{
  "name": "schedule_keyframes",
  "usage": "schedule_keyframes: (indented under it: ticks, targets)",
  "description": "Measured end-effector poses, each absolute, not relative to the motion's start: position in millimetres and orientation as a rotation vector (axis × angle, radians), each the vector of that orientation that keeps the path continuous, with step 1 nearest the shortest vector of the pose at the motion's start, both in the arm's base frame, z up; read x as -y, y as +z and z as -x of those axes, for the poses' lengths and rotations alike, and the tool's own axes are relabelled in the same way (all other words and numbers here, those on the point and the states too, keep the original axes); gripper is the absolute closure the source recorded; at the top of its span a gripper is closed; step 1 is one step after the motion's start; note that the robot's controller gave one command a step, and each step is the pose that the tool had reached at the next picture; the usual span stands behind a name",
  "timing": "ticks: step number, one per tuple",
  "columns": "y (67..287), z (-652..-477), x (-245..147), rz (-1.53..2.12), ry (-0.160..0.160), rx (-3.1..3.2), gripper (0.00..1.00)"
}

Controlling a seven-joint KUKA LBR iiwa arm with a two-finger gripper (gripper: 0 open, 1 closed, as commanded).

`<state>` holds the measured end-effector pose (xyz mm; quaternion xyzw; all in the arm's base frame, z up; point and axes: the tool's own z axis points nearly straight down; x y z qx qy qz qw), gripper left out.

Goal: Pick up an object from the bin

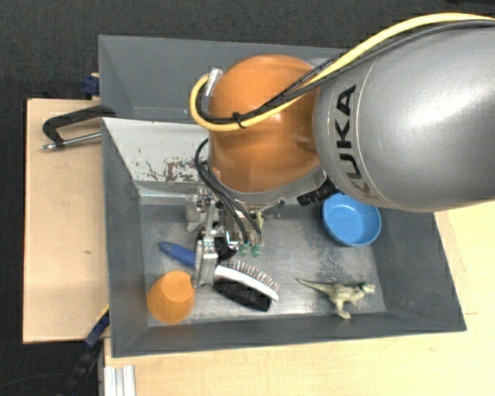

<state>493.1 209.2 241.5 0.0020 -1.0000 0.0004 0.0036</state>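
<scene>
My gripper (206, 262) hangs low in the bin under the orange wrist cover, left of the middle. Its tip is between a blue flat piece (177, 254) on its left and a black brush with white bristles (246, 288) on its lower right. An orange cup (172, 297) lies on its side just below and left of the tip, near the bin's front left corner. I see nothing held in the gripper.
A blue bowl (352, 220) sits at the right of the bin floor, partly under the arm. A small tan dinosaur figure (341, 294) lies near the front right. The arm and its cover hide the bin's back part.
</scene>
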Motion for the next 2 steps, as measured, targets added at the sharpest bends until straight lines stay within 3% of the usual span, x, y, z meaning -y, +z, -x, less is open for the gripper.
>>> schedule_keyframes:
  ticks: [1,2]
  targets:
    - [71,-523.1,-130,-0.284,-0.01,3.142,0.0]
    - [102,-553.2,-143,-1.082,-0.002,2.957,0.0]
